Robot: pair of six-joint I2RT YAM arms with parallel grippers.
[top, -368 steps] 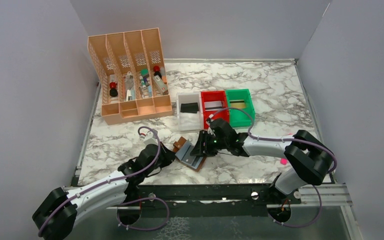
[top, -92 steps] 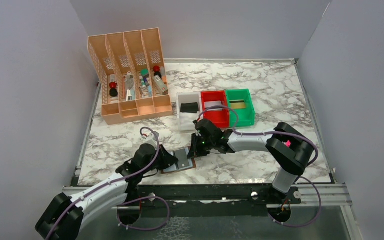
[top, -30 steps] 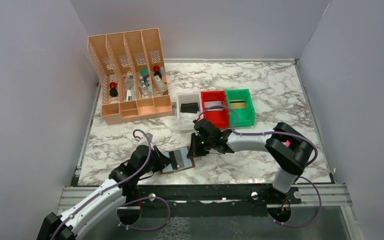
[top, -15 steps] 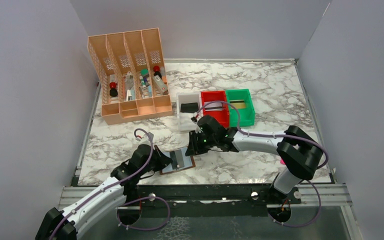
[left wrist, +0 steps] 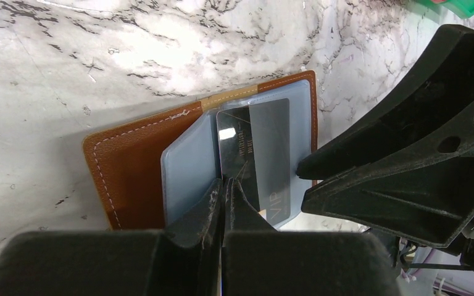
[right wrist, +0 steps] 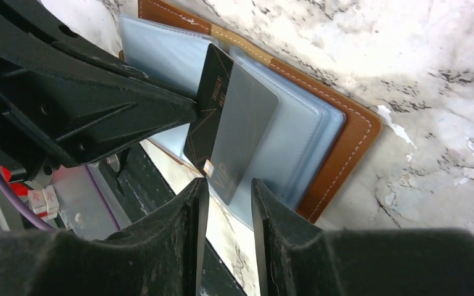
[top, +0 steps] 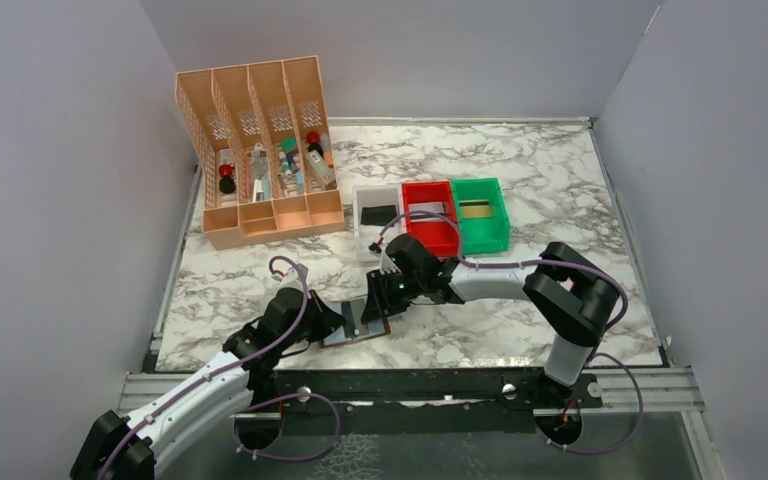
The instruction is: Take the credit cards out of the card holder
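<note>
Since both arms reach in from the near edge, starting there: the left claw (left wrist: 225,185) is clamped fully shut, tips pressing on a clear sleeve of the brown card holder (left wrist: 129,166). It lies open and flat on the marble worktop (top: 550,170), close to the front edge. One dark credit card (left wrist: 259,154) pokes partway out of its sleeve. The right claw (right wrist: 227,184) hangs over that card, fingers a bit apart, gripping nothing. Further back are the white bin (top: 375,192), red bin (top: 428,188) and green bin (top: 483,241), then a peach organizer rack (top: 270,222) far left.
</note>
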